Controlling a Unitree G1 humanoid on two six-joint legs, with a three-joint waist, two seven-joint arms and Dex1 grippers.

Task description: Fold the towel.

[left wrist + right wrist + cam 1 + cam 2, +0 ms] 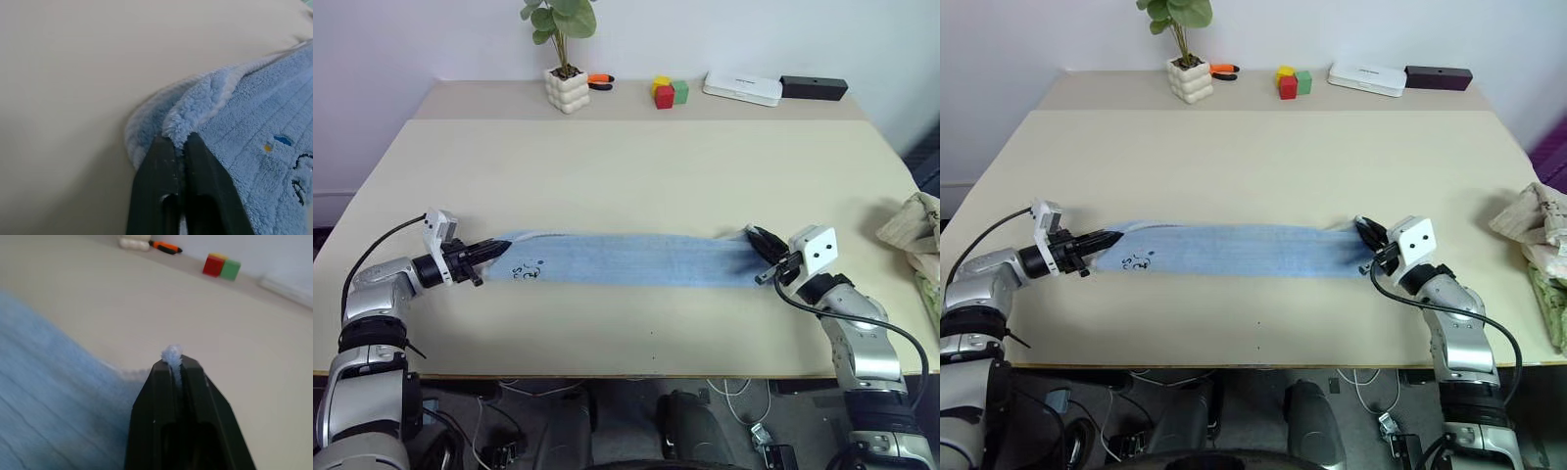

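Towel on counter, already long narrow strip, apparently folded once lengthwise. Left claw and right claw clamped on opposite ends. Crosswise fold left.

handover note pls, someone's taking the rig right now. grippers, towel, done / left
Left gripper: pinching the towel at its embroidered end; fingers close together on the hem.
Right gripper: shut on the towel's opposite end, a tuft of cloth poking out between the tips.
Towel: a long narrow blue strip lying across the near part of the table, stretched between the two grippers.
Done: it looks folded lengthwise already, with layers visible at the left end.
Left: probably bring one end over to the other, then release.
A beige patterned cloth sits at the table's right edge, apart from the towel.
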